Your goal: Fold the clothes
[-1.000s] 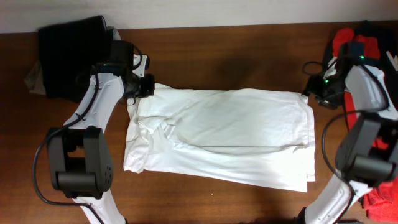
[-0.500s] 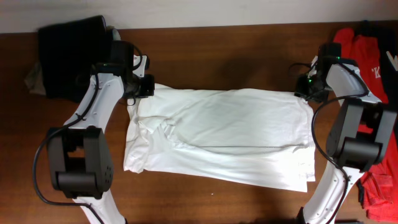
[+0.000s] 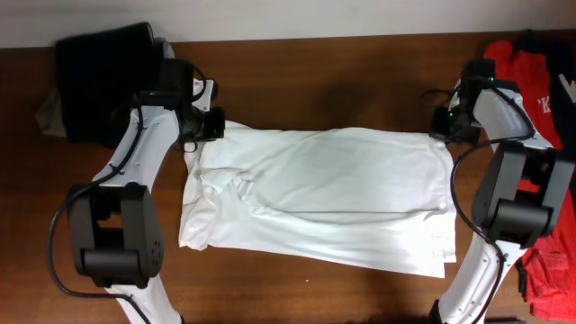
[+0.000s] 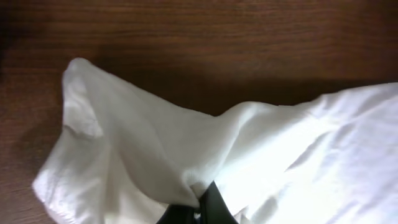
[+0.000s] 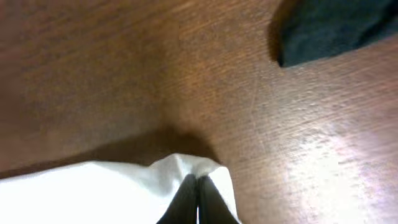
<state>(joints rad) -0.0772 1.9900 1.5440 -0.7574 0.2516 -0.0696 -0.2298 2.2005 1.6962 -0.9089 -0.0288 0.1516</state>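
A white T-shirt point(image 3: 315, 198) lies spread across the middle of the brown table, folded lengthwise. My left gripper point(image 3: 209, 126) is at its far left corner, shut on a pinch of the white cloth point(image 4: 155, 155); the dark fingertips point(image 4: 214, 202) meet in a fold of it. My right gripper point(image 3: 443, 133) is at the far right corner, its fingers point(image 5: 186, 199) pressed together on the shirt's white edge point(image 5: 124, 186). A red shirt with white lettering point(image 3: 531, 72) lies at the right edge of the table.
A black garment point(image 3: 99, 76) sits at the far left corner of the table. A dark piece of cloth point(image 5: 329, 28) shows at the top right of the right wrist view. More red cloth point(image 3: 549, 279) lies at the near right.
My right gripper moved down to the white shirt's far right corner and shut on it. The left arm has not moved.
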